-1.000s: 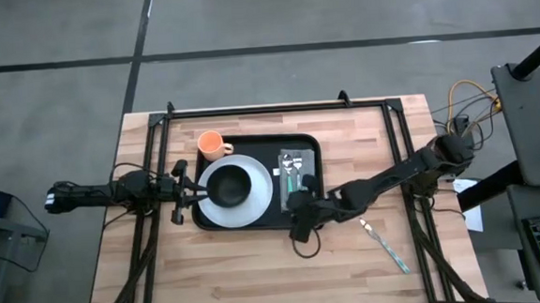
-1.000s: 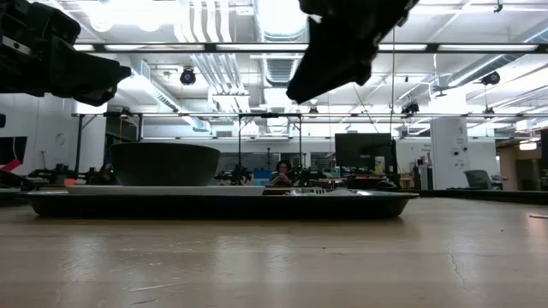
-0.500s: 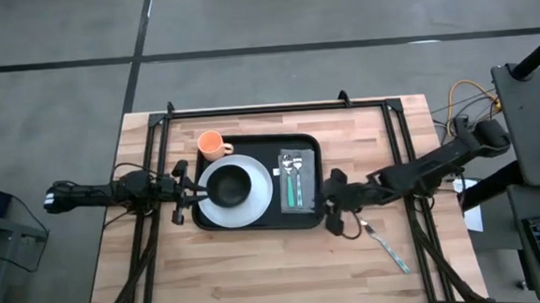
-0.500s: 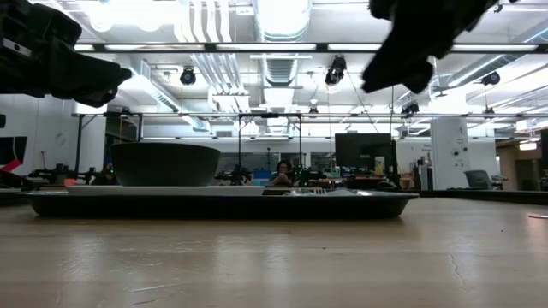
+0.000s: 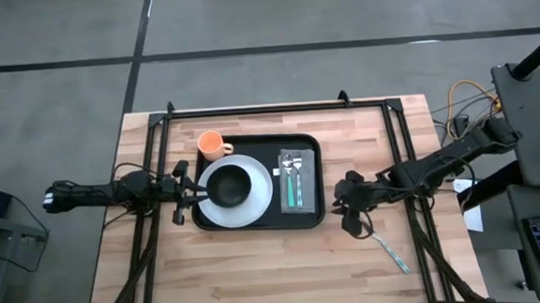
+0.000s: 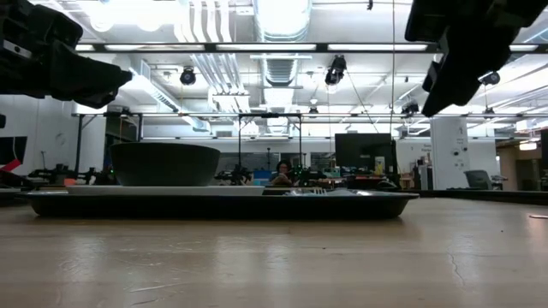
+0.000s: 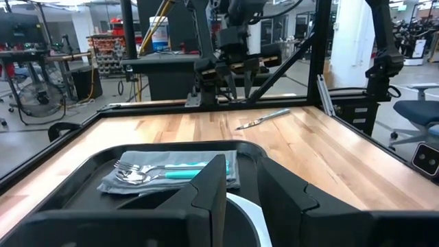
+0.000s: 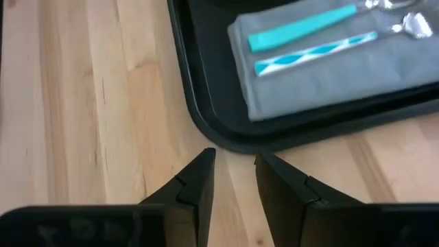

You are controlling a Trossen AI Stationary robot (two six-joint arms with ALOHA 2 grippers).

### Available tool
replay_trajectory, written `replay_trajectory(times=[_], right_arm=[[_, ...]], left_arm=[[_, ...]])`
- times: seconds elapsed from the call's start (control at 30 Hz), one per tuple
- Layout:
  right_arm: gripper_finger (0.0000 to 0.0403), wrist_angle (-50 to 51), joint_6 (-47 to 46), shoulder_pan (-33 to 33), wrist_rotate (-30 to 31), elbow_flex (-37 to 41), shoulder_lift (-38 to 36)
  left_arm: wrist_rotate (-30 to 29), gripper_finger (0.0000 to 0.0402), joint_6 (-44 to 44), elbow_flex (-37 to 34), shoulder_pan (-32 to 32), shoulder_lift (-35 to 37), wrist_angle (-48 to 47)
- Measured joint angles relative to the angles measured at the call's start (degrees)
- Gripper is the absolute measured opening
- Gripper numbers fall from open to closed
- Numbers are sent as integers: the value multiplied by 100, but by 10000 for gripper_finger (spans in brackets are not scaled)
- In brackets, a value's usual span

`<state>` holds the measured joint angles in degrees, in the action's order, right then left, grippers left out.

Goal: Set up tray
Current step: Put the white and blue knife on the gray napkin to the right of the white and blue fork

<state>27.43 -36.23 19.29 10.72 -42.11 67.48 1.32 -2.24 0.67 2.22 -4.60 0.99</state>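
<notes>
- Tray (image 5: 256, 224): large, flat, black, rectangular with rounded corners and a low raised rim; sits mid-table on the wooden table (image 5: 259, 274). Looks like rigid plastic, light on its own but loaded now; the smooth rim is likely slippery. Best taken by the rim at a bare edge or corner and kept level so the contents do not slide.
- White plate (image 5: 259, 197): on the tray's left half, carrying a small round black bowl (image 5: 229, 184). Hard, breakable ware; probably the heaviest part of the load, so the tray will tip toward that side.
- Grey napkin (image 8: 329, 65): folded, soft, on the tray's right half, with two teal-handled utensils (image 8: 302, 29) lying on it; loose and apt to shift.
- Orange cup (image 5: 211, 142): at the tray's far-left corner; whether on the rim or just off it, I cannot tell.
- Knife (image 5: 386, 244): alone on the bare wood, right of the tray, well apart from it.
- Left gripper (image 5: 184, 188): at the tray's left edge, fingers (image 7: 206, 192) narrowly parted, pinching nothing I can see.
- Right gripper (image 5: 347, 209): just off the tray's near-right corner, between tray and knife; fingers slightly apart, empty.
</notes>
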Motion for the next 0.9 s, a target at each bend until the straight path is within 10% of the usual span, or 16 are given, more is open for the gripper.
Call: replay_trajectory(times=[0.9], right_arm=[[92, 110, -1377, 717, -201, 328, 11]], left_arm=[[0, 64, -1, -2, -1, 0, 2]])
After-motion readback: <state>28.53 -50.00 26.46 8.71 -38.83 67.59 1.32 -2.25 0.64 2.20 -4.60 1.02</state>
